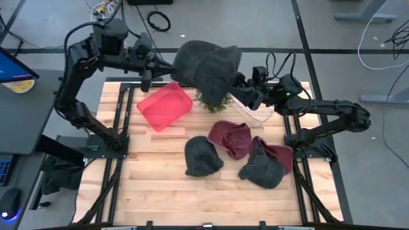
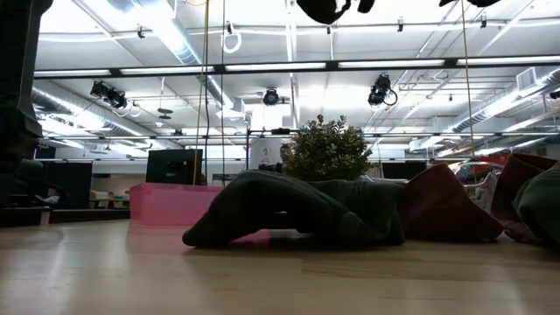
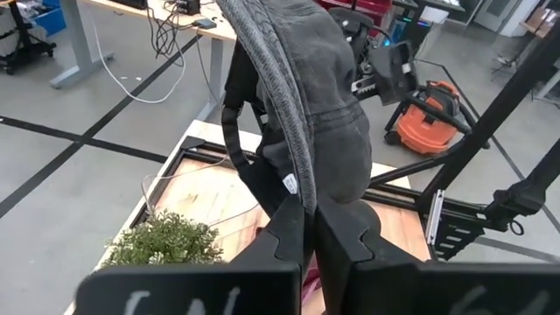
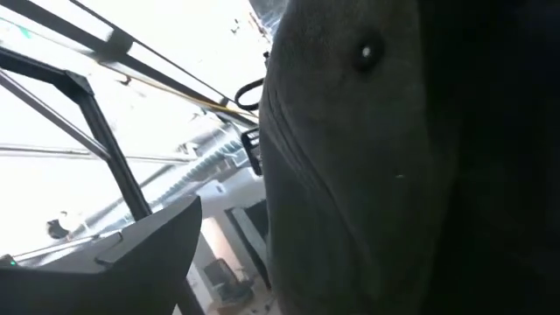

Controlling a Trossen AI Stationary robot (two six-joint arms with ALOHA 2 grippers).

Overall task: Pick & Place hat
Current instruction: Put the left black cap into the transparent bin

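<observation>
The left hand is clamped tight on the brim of a dark grey fabric hat, holding it high over the bench's far edge. The right hand, fingers spread wide and empty, sits immediately right of the hat, reaching toward it.

Dark grey hat: raised above the table's far edge, hanging limp, crown button visible in the right wrist view; four further hats lie on the table towards its near right: dark grey hat, maroon hat, and another dark grey hat lying over a second maroon hat, the last two touching.
</observation>
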